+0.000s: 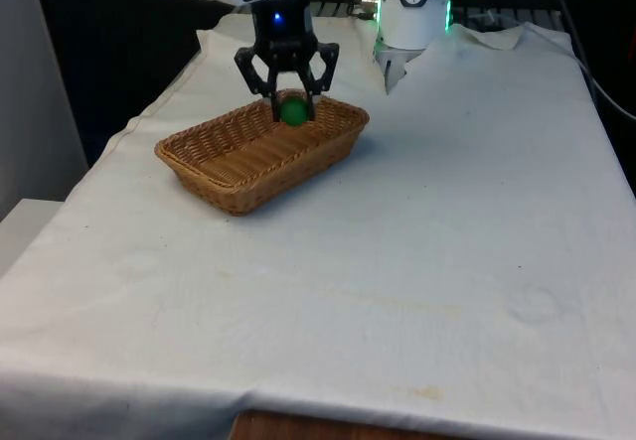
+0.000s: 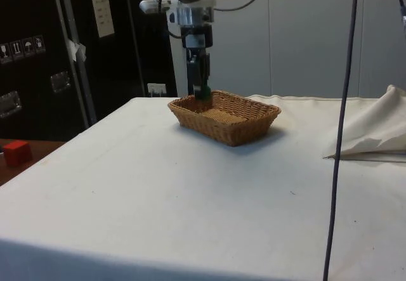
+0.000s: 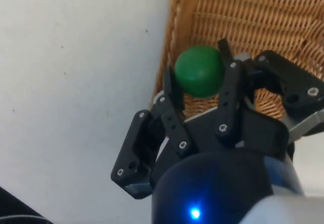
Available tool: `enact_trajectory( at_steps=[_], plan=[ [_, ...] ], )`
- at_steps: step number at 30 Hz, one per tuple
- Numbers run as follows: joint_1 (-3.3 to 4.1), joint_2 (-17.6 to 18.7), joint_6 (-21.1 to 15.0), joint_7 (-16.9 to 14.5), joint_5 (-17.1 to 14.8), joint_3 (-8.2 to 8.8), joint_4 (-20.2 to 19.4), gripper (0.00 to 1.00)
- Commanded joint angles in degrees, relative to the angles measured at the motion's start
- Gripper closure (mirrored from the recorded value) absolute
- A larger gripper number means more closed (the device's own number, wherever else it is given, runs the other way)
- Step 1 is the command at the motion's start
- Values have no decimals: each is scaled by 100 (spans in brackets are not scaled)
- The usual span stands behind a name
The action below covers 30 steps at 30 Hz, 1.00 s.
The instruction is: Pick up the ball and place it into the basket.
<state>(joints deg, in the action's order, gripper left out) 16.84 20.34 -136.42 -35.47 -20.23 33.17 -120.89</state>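
Observation:
A green ball (image 1: 293, 111) hangs between the fingers of my black gripper (image 1: 292, 110), which is shut on it. The gripper holds it just above the brown wicker basket (image 1: 221, 181), near the middle of the basket's near long rim. In the side view the gripper (image 2: 202, 92) points straight down over the basket (image 2: 247, 130), with the ball (image 2: 204, 92) mostly hidden by the fingers. The wrist view has the ball (image 3: 200, 71) clamped by the fingers (image 3: 170, 85) above the basket's woven floor (image 3: 263, 16), close to one long rim.
White cloth (image 1: 417, 241) covers the table, with wide free room in front of the basket and to the front view's right. A bunched fold of cloth (image 2: 374, 132) lies at the table's far end. A small red block (image 2: 16, 152) sits off the table.

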Motion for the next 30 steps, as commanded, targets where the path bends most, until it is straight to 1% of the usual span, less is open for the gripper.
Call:
enact_trajectory(
  at_steps=[1,2,4,5,6,8,12,13,14,16,19,20,21,27,28,29,30],
  plan=[
    [-74,40,6,-149,-126,-17,34,100],
    [-80,97,29,-275,-229,40,69,100],
    [-92,149,52,-384,-309,103,103,100],
    [-34,155,17,-332,-275,138,80,100],
    [-97,172,69,-435,-344,132,120,100],
    [-120,229,92,-579,-435,212,160,100],
    [-149,321,115,-773,-579,309,218,100],
    [-80,309,57,-733,-544,361,178,100],
    [-166,372,115,-871,-647,355,246,100],
    [-183,424,120,-968,-716,407,275,100],
    [-178,521,86,-1077,-825,458,298,100],
    [-132,510,69,-1054,-791,510,269,100],
    [-178,556,69,-1100,-854,470,304,100],
    [-155,831,-172,-1152,-1014,447,286,100],
    [-126,842,-120,-1123,-985,481,286,100],
    [-143,905,-235,-1163,-1054,447,286,100],
    [-138,945,-275,-1157,-1066,447,286,100]
  ],
)
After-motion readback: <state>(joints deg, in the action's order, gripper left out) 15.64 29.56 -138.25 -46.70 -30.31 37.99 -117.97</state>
